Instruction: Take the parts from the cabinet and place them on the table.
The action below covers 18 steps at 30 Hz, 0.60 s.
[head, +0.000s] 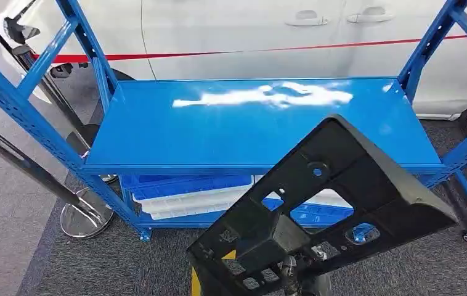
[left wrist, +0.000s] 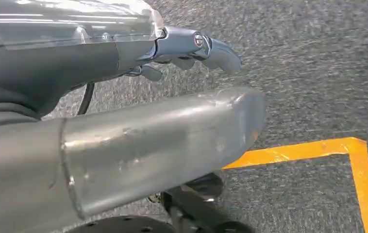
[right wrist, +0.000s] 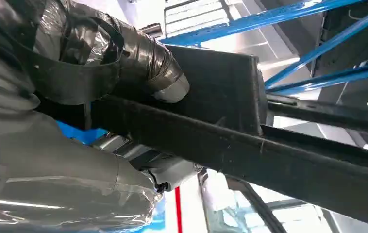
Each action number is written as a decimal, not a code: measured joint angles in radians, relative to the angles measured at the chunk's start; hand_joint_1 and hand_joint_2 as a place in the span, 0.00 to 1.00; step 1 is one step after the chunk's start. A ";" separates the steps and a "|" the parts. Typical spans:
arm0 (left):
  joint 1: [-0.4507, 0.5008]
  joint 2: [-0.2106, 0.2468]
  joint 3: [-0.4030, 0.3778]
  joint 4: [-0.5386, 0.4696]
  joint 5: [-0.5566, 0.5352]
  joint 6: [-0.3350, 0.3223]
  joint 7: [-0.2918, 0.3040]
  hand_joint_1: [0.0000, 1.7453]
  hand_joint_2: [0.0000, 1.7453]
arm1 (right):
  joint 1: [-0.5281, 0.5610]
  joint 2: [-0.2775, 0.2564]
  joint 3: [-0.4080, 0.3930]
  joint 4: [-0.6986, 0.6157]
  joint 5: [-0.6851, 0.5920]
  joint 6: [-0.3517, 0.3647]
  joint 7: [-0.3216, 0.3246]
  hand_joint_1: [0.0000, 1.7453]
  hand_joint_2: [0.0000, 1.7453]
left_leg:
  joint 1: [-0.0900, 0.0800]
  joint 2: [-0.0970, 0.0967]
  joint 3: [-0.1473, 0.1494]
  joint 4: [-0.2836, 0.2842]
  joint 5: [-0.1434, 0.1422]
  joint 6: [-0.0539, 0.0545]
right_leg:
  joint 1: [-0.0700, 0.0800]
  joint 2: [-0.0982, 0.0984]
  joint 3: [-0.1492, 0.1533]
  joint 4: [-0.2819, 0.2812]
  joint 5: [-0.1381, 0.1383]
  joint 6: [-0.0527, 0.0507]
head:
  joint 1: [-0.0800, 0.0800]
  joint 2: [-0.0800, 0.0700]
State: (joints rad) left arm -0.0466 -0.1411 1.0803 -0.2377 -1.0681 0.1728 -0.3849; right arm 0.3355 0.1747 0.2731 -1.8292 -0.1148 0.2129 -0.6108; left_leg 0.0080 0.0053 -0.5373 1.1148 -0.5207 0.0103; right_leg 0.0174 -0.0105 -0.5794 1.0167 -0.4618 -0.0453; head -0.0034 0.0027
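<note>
A: Where's the part rn?

B: We see the black plastic part [head: 336,197] held up in front of the blue cabinet [head: 255,123], tilted, one corner high over the shelf's front edge, the other end low near the bottom of the head view. It's off the shelf, not resting on anything we can see. It has several cut-outs; blue shows thru them.

A: Which hand's got it?

B: Right hand [right wrist: 124,92]. In the right wrist view the thumb, wrapped in shiny film, lies across one face of the part [right wrist: 250,145], and the darker fingers [right wrist: 167,170] sit on the opposite side, so we'd call it clamped on the part's edge. In the head view the hand [head: 292,271] comes up from below, mostly hidden behind the part.

A: And the left?

B: Left hand [left wrist: 138,97] hangs down over the grey carpet [left wrist: 318,73], by an orange tape corner [left wrist: 352,160] on the floor. Thumb is straight, w/ nothing against it; fingers [left wrist: 211,48] are loosely bent, apart from the thumb. Holding nothing.

A: Anything else round there?

B: Cabinet's top shelf is bare and glossy. Lower shelf carries blue and white trays [head: 188,194]. Behind the cabinet stands a white car [head: 249,31] w/ a red barrier belt strung in front of it. A chrome stand base [head: 83,216] sits on the floor left of the cabinet.
</note>
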 joint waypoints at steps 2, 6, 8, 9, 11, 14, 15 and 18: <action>-0.003 0.008 0.001 -0.005 -0.001 -0.001 0.001 0.00 0.00 | 0.004 0.003 -0.004 0.000 -0.003 0.002 0.000 1.00 1.00 | -0.009 0.002 0.079 -0.130 -0.016 0.026 | 0.005 -0.001 -0.011 0.006 0.009 0.006 | 0.001 0.000; -0.002 0.004 0.009 -0.007 -0.003 -0.002 -0.005 0.00 0.00 | 0.008 0.010 -0.014 0.001 -0.003 0.006 0.004 1.00 1.00 | -0.010 0.002 0.057 -0.149 0.021 0.029 | 0.001 -0.003 -0.016 -0.002 0.037 0.033 | 0.000 0.000; -0.005 0.002 0.010 -0.008 -0.003 -0.003 -0.007 0.00 0.00 | 0.012 0.010 -0.021 0.001 -0.003 0.008 0.004 1.00 1.00 | -0.003 0.008 0.042 -0.162 0.049 0.038 | -0.005 0.006 -0.037 0.045 -0.041 0.045 | 0.001 0.000; -0.006 0.002 0.012 -0.008 -0.003 -0.004 -0.009 0.00 0.00 | 0.013 0.010 -0.024 0.001 -0.003 0.010 0.005 1.00 1.00 | -0.003 0.012 0.030 -0.161 0.059 0.042 | -0.014 0.007 -0.055 0.108 -0.103 0.051 | 0.000 0.000; -0.006 0.002 0.015 -0.008 -0.005 -0.007 -0.013 0.00 0.00 | 0.015 0.010 -0.029 0.005 -0.004 0.019 0.008 1.00 1.00 | -0.003 0.022 0.002 -0.155 0.074 0.039 | -0.025 0.008 -0.084 0.244 -0.180 0.067 | 0.001 0.000; -0.005 0.002 0.021 -0.008 -0.010 -0.010 -0.016 0.00 0.00 | 0.020 0.011 -0.045 0.011 -0.011 0.044 0.012 1.00 1.00 | 0.004 0.046 -0.040 -0.133 0.089 0.028 | -0.045 0.005 -0.035 0.232 -0.091 0.089 | 0.001 0.000; -0.006 0.002 0.024 -0.008 -0.011 -0.010 -0.016 0.00 0.00 | 0.021 0.014 -0.050 0.011 -0.013 0.047 0.013 1.00 1.00 | 0.009 0.055 -0.056 -0.119 0.091 0.023 | -0.052 -0.006 0.019 0.155 -0.055 0.098 | 0.001 0.000; -0.005 0.004 0.026 -0.011 -0.011 -0.010 -0.019 0.00 0.00 | 0.023 0.020 -0.052 0.011 -0.014 0.054 0.012 1.00 1.00 | 0.006 0.075 -0.076 -0.088 0.095 0.000 | -0.039 -0.057 0.104 0.009 -0.091 0.079 | -0.002 0.000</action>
State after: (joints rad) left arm -0.0512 -0.1373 1.1063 -0.2483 -1.0792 0.1625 -0.4044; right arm 0.3586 0.1946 0.2209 -1.8181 -0.1289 0.2667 -0.5985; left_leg 0.0142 0.0805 -0.6134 1.0271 -0.4255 0.0107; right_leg -0.0215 -0.0680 -0.4749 1.0262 -0.5531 0.0336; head -0.0054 0.0027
